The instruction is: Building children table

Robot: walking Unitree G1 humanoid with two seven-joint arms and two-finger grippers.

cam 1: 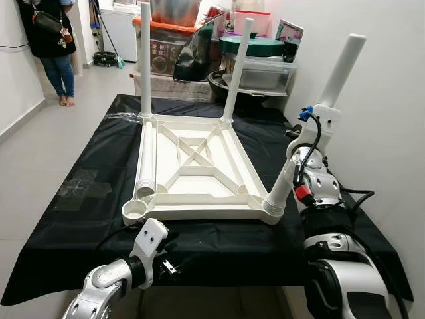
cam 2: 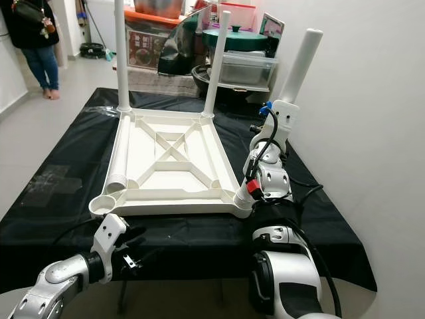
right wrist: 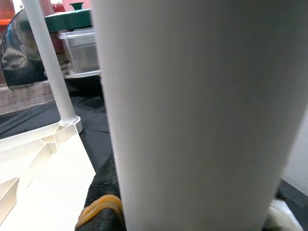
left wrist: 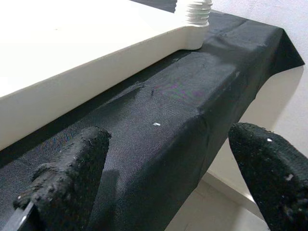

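A white children's tabletop (cam 1: 199, 212) lies upside down on a table draped in black cloth (cam 1: 73, 226). Two white legs stand upright in its far corners (cam 1: 145, 60) (cam 1: 238, 66). A third leg (cam 1: 342, 66) leans to the right in the near right corner socket, and my right gripper (cam 1: 304, 154) is shut on it partway up; a black finger pad (right wrist: 103, 202) presses against it. A fourth leg (cam 1: 146, 159) lies loose inside the frame along its left side. The near left socket (cam 1: 135, 211) holds nothing. My left gripper (left wrist: 163, 163) hangs open at the table's front edge, below the tabletop.
Storage boxes, a green lid and bags (cam 1: 259, 66) crowd the floor behind the table. A person (cam 1: 52, 40) stands at the back left on the grey floor. A white wall (cam 1: 385, 100) runs close along the right side.
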